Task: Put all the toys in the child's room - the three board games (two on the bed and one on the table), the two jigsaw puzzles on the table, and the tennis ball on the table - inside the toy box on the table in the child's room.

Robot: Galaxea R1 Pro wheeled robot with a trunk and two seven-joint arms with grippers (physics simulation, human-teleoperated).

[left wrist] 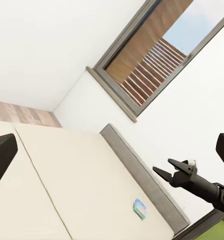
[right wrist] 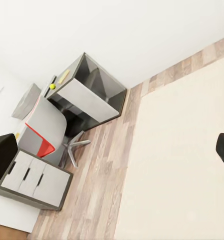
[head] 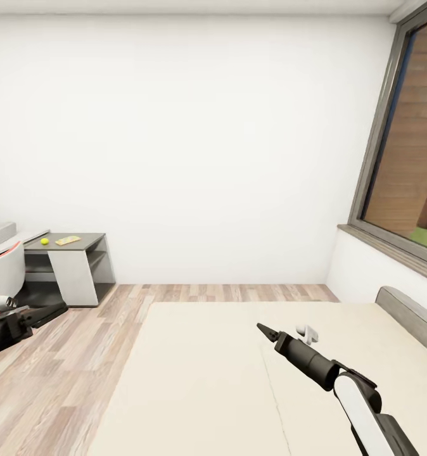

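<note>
The right gripper (head: 261, 327) hangs over the bare beige bed (head: 201, 380), its jaws spread wide and holding nothing, while the left gripper (head: 58, 308) hangs low above the plank floor (head: 68, 373) near the chair (head: 3, 269); whether its jaws are apart I cannot tell. Across the room, the tennis ball (head: 44, 241) and a flat puzzle (head: 68, 240) lie apart on the dark side unit (head: 80, 244) of the table, and a blue board game (left wrist: 139, 208) lies on the bed close beside the grey headboard (left wrist: 141, 170).

Bright even render, sharp focus, soft faint shadows, no glare.
</note>
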